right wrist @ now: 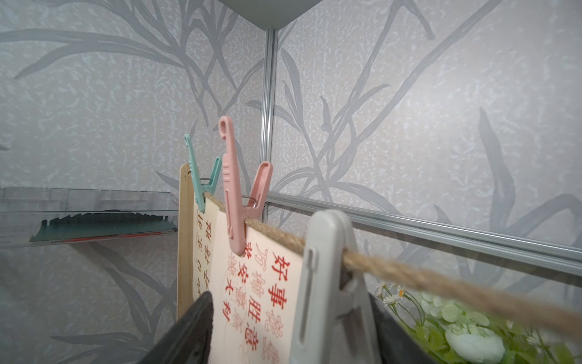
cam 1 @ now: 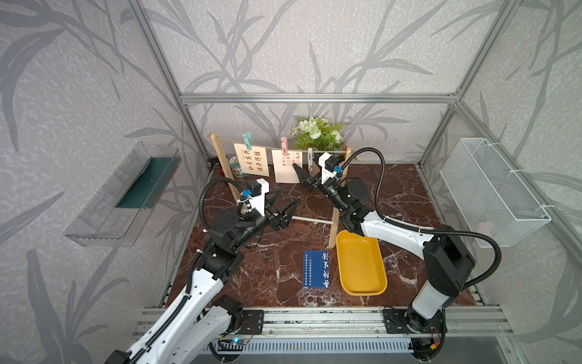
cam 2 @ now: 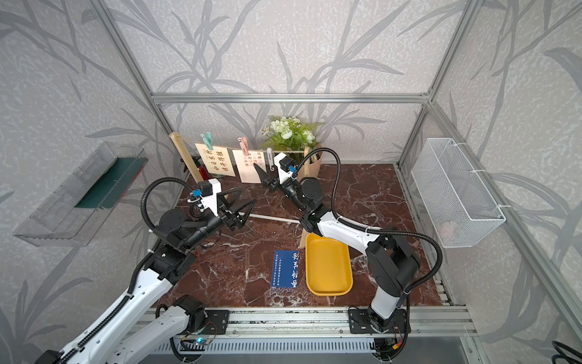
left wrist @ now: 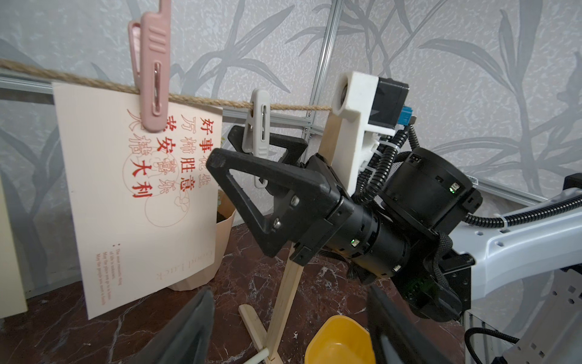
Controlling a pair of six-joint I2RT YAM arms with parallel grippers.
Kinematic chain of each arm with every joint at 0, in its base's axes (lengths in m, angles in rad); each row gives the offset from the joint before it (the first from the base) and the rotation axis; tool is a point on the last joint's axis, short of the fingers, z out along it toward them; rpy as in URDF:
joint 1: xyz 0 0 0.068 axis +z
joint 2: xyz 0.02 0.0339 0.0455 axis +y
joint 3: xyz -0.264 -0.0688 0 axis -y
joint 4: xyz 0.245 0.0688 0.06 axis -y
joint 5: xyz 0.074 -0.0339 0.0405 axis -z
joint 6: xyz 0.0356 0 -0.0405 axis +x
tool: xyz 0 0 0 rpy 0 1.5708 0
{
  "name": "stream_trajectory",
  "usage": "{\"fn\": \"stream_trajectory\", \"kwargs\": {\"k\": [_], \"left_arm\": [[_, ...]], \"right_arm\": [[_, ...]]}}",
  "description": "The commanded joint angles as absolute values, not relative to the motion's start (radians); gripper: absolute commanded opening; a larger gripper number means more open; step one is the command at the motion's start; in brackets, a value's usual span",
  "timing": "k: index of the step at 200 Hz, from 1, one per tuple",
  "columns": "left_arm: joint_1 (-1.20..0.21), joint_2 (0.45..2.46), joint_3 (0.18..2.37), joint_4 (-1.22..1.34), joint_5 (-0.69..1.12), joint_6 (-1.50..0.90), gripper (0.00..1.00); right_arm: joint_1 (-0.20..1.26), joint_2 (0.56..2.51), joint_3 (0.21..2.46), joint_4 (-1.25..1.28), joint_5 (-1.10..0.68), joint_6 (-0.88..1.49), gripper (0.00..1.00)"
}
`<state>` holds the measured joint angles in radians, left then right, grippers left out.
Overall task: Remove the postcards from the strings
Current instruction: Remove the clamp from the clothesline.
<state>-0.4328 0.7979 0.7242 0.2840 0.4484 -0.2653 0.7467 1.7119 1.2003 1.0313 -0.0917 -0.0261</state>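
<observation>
In the papered booth [cam 1: 283, 47], a blue card [cam 1: 316, 268] is being borne by the marble table [cam 1: 267, 280]; left gripper [cam 1: 289, 196] and right gripper [left wrist: 226, 146] are being held wide.

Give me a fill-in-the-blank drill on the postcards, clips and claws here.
1. The blue postcard lies on the table beside the ____ tray.
2. ____ postcards hang from the string.
3. The postcard with small orange text hangs from the ____ clip.
4. The ____ claw sits around the white clip.
Missing words: yellow; two; pink; right.
</observation>
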Motion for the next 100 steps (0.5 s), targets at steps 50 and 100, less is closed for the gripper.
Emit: {"fn": "stream_trajectory", "kwargs": {"k": [50, 100], "left_arm": [[-0.431, 0.791, 0.717, 0.319, 0.470, -0.274, 0.77], [-0.431, 0.796, 0.721, 0.324, 0.481, -0.277, 0.77]], "right_arm": [[0.738, 1.661, 1.206, 1.037, -0.175, -0.005, 0.60], [0.716, 1.646, 1.214, 1.013, -0.188, 0.056, 0.66]]}}
